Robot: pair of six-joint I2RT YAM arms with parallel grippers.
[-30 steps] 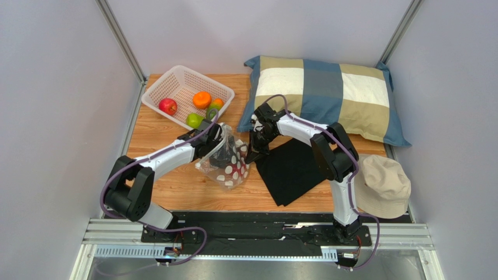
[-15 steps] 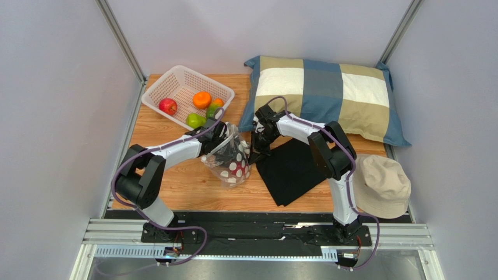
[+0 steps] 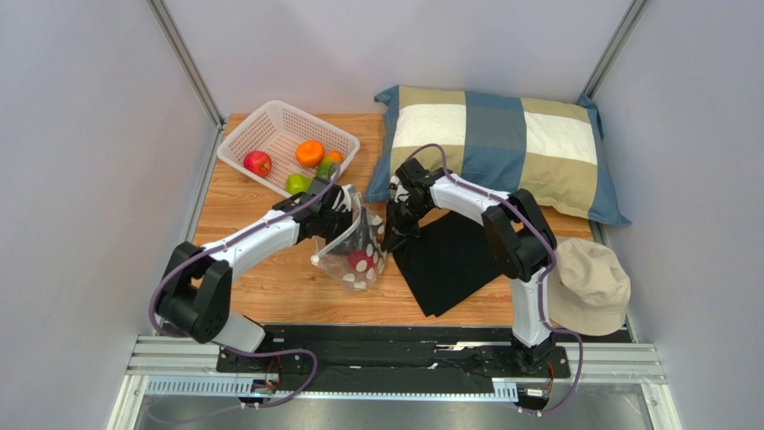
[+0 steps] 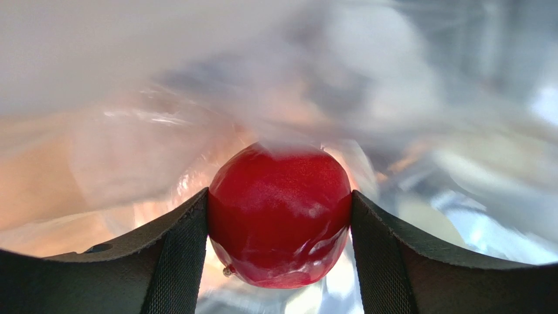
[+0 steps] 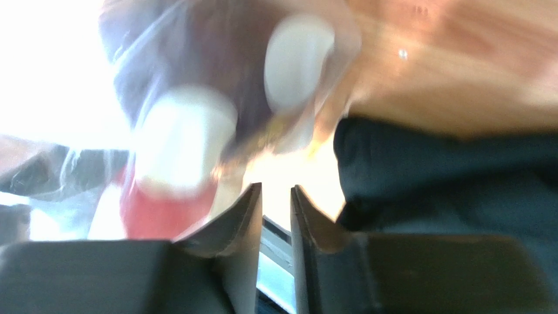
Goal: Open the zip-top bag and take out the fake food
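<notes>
Plastic film fills the left wrist view because the left gripper [image 4: 279, 196] sits inside the zip-top bag [image 3: 354, 251] at centre frame, jaws clamped on a red fake fruit [image 4: 278, 229], ready to lift it out. The right gripper [image 5: 276, 196] waits at the bag's right edge, fingers a sliver apart on nothing, likely to steady the mouth. Other fruits [image 3: 309, 152] lie in the white basket [image 3: 244, 128], upper left.

Pale grey walls [image 3: 90, 134], wooden table [image 3: 278, 288], metal corner posts [image 3: 186, 63]

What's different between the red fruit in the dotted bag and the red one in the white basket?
The bagged red fruit sits inside the dotted bag, between the left end effector's fingers. The basket's red fruit lies uncovered, untouched, beside other fruit. Both are round and red.
</notes>
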